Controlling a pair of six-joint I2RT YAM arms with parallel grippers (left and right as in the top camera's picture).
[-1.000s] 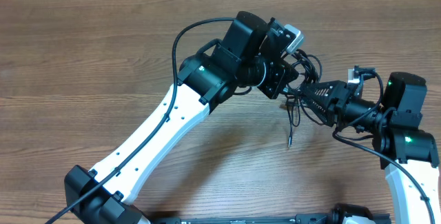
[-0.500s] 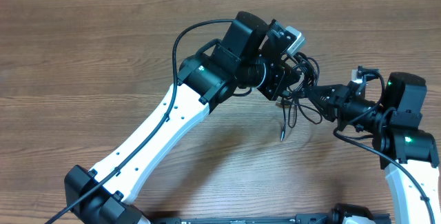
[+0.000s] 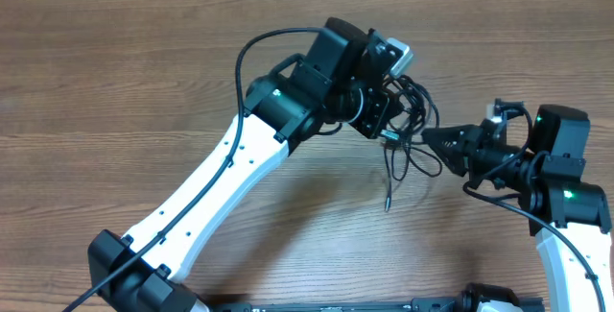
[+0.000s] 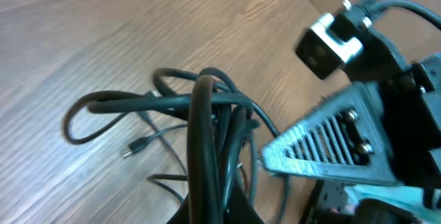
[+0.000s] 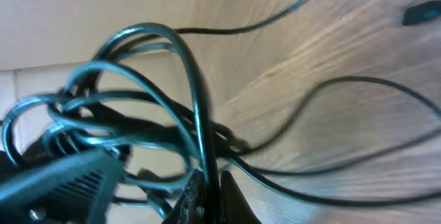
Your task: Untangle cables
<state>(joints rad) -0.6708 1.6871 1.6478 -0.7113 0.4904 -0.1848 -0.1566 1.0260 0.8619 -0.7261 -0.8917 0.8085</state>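
- The cables [image 3: 411, 120] are bunched in a small black clump of tangled loops over the wooden tabletop [image 3: 125, 72].
- The left end effector [image 3: 387, 125] sits on the left side of the clump. Its jaws are closed tight on a bundle of several strands, which run straight down into them in the left wrist view [image 4: 207, 120].
- The right end effector [image 3: 429, 139] comes at the clump from the right, its tip at the clump's lower right edge. Its jaws are pressed together, and in the right wrist view one thin cord of the cables [image 5: 145, 107] runs down between the fingertips [image 5: 196, 193].
- The two end effectors are very close together, with the clump between them. The grey ribbed finger of the right end effector [image 4: 324, 148] lies just beside the strands.
- One loose cord hangs out below the clump and ends in a small plug end [image 3: 388, 203], well clear of both end effectors.
- A wide loop sticks out on the far left of the clump in the left wrist view.
- I cannot tell whether the lowest loops touch the wood.
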